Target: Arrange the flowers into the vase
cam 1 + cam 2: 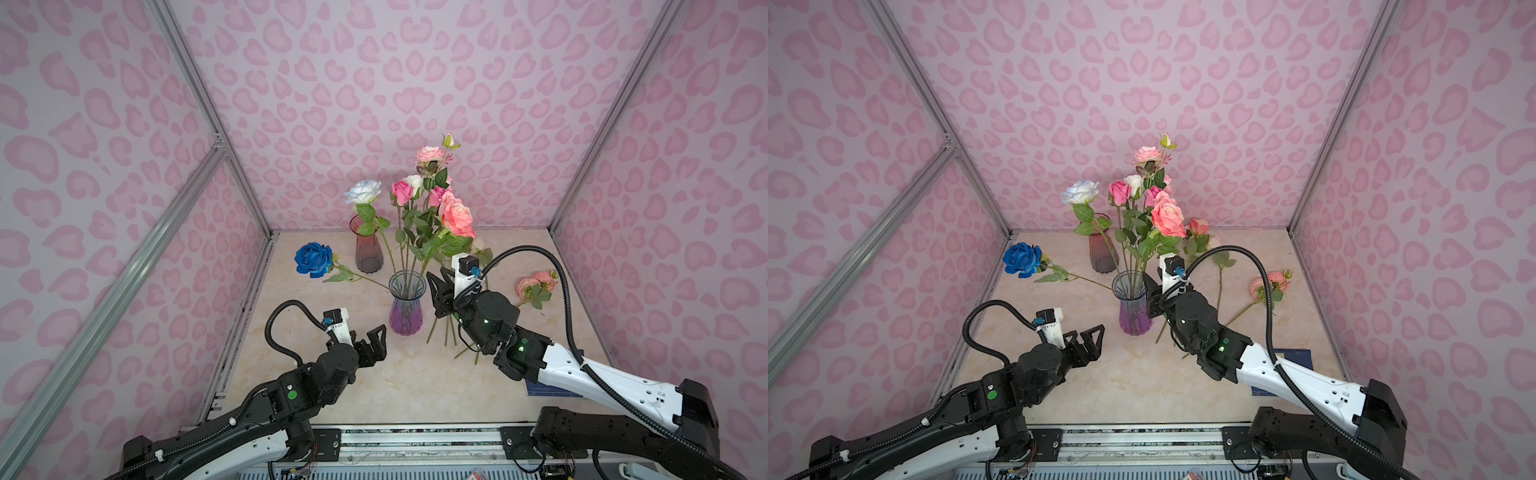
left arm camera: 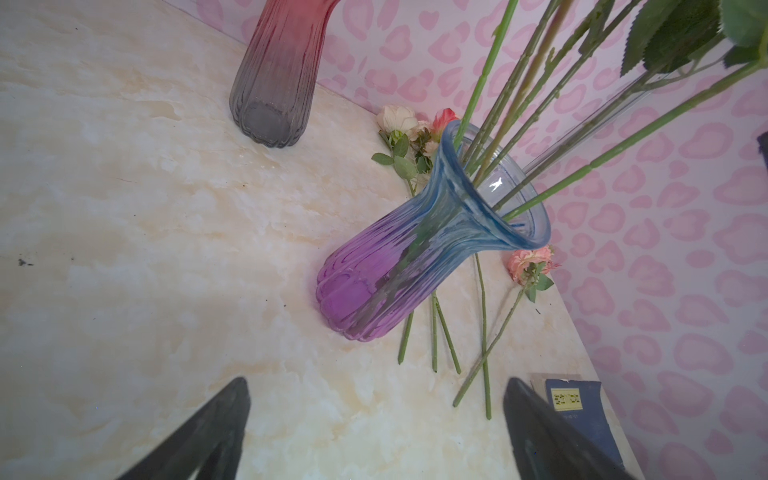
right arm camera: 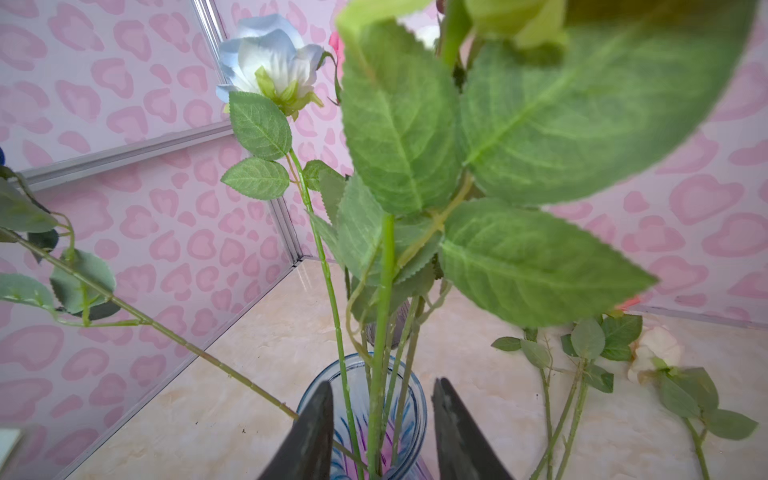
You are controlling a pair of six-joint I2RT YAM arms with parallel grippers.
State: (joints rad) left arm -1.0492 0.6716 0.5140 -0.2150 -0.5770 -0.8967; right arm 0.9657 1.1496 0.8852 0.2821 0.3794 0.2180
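Observation:
The blue-to-purple glass vase (image 1: 406, 305) (image 1: 1132, 305) (image 2: 407, 257) (image 3: 409, 405) stands mid-table and holds several flowers: a deep blue rose (image 1: 313, 259) (image 1: 1021, 259) leaning left, a white-blue rose (image 1: 363, 191) (image 3: 270, 58), pink heads and a coral rose (image 1: 457, 216) (image 1: 1168, 218). My right gripper (image 1: 440, 284) (image 1: 1152, 286) (image 3: 382, 386) hovers at the vase's rim, open. A thick green stem (image 3: 384, 324) stands between its jaws, touching neither. More flowers (image 1: 536, 284) (image 1: 1268, 282) (image 2: 530, 262) lie on the table to the right. My left gripper (image 1: 376, 338) (image 1: 1094, 334) (image 2: 378, 386) is open and empty, front-left of the vase.
A red-to-grey glass vase (image 1: 368, 247) (image 1: 1102, 251) (image 2: 278, 75) stands behind and left of the purple one. A dark blue booklet (image 1: 1293, 357) (image 2: 577, 403) lies at the front right. Pink patterned walls with metal frame rails enclose the marble tabletop (image 1: 374, 386).

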